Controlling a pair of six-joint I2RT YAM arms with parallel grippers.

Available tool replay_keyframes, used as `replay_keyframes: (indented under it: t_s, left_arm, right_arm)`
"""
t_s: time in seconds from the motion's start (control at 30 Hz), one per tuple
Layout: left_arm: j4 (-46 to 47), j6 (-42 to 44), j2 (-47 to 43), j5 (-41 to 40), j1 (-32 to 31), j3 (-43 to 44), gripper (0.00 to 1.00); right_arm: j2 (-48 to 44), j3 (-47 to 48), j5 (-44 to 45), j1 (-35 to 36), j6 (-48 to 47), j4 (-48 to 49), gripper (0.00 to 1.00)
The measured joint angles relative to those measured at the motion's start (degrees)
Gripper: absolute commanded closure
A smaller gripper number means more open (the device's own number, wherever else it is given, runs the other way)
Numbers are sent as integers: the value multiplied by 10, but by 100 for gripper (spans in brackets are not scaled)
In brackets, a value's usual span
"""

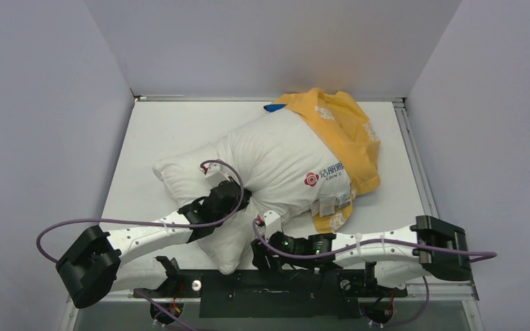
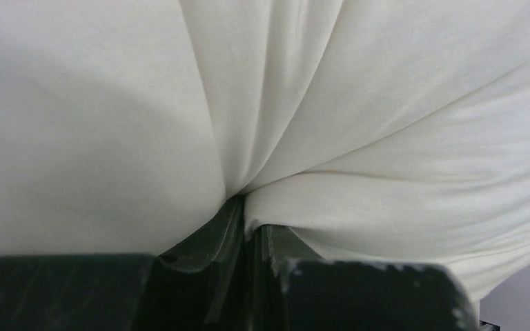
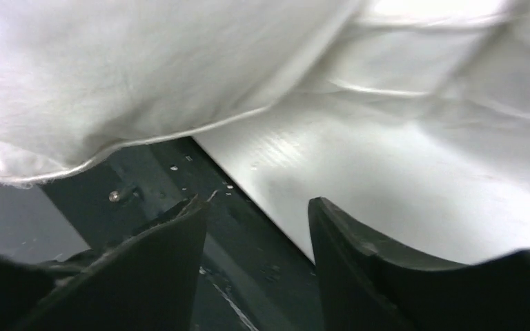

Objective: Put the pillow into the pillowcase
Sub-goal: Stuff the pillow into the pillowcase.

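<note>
The off-white pillow (image 1: pixel 269 165) lies across the middle of the table, its far right end inside the orange-yellow pillowcase (image 1: pixel 345 131), which bunches at the back right with a bit of blue showing. A red logo and labels show on the pillow near the case's mouth. My left gripper (image 1: pixel 238 195) is shut on a fold of the pillow (image 2: pixel 386 138) at its near left side; the fabric puckers into the closed fingers (image 2: pixel 231 227). My right gripper (image 3: pixel 255 207) is open and empty, low at the table's near edge, just right of the pillow's near corner (image 3: pixel 110 83).
Grey walls enclose the white table (image 1: pixel 165 131) on three sides. The black mounting rail (image 1: pixel 283 286) runs along the near edge, also seen in the right wrist view (image 3: pixel 172 172). Purple cables (image 1: pixel 131 222) trail from both arms.
</note>
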Motion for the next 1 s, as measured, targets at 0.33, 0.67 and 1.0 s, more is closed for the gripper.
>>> replay_keyframes:
  t_s: [0.33, 0.67, 1.0]
  left_arm:
    - [8, 9, -9, 2, 0, -5, 100]
    - [11, 20, 2, 8, 1, 1, 100]
    - [12, 26, 9, 10, 1, 8, 100]
  right_arm:
    - [-233, 79, 292, -37, 23, -242, 4]
    - [-283, 148, 352, -369, -75, -325, 6]
    - [-193, 161, 93, -690, -173, -253, 45]
